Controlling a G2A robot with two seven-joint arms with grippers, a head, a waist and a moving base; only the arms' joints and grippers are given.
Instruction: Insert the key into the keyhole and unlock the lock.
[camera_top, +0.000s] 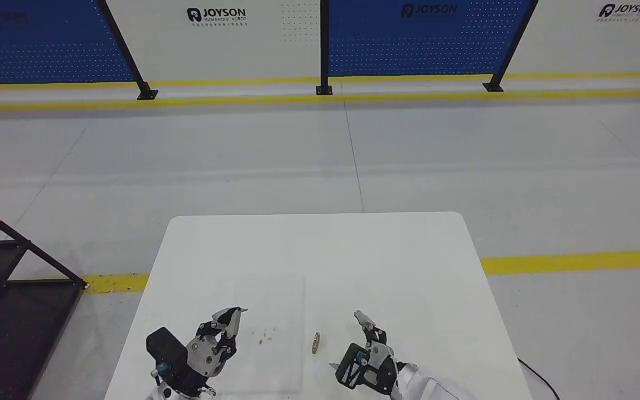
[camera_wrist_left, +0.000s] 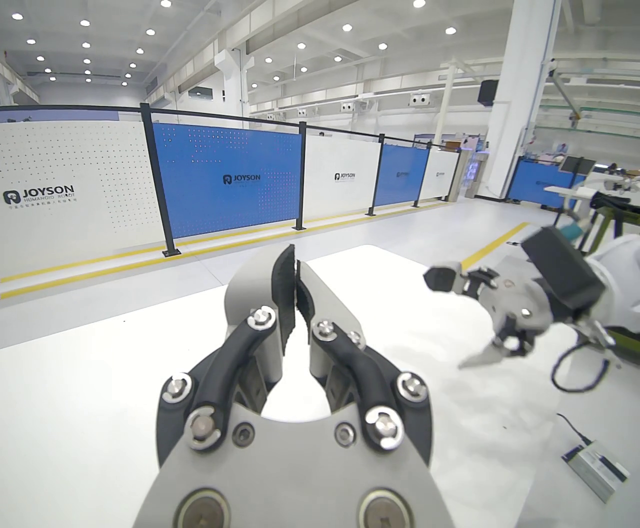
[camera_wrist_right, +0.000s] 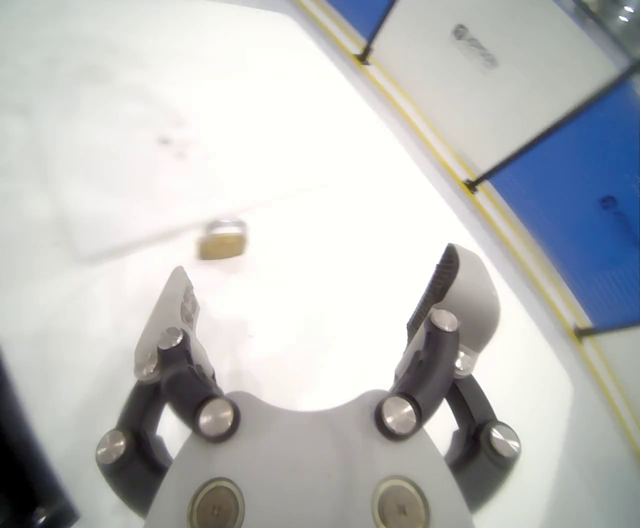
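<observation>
Item count: one desk (camera_top: 400, 260). One brass padlock (camera_wrist_right: 222, 242), just ahead of the jaws of the right gripper (camera_wrist_right: 315, 270). One clear sheet (camera_top: 280, 300), below the jaws of the left gripper (camera_wrist_left: 295, 265). Grippers: two, with two jaws each.

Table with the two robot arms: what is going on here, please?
A two-armed robot faces a padlock that lies on the white table, touched by neither gripper. The right gripper hangs open near it. The left gripper is shut, with nothing visible between its pads. Small specks lie between the padlock and the left gripper; whether one is the key is too small to tell.
</observation>
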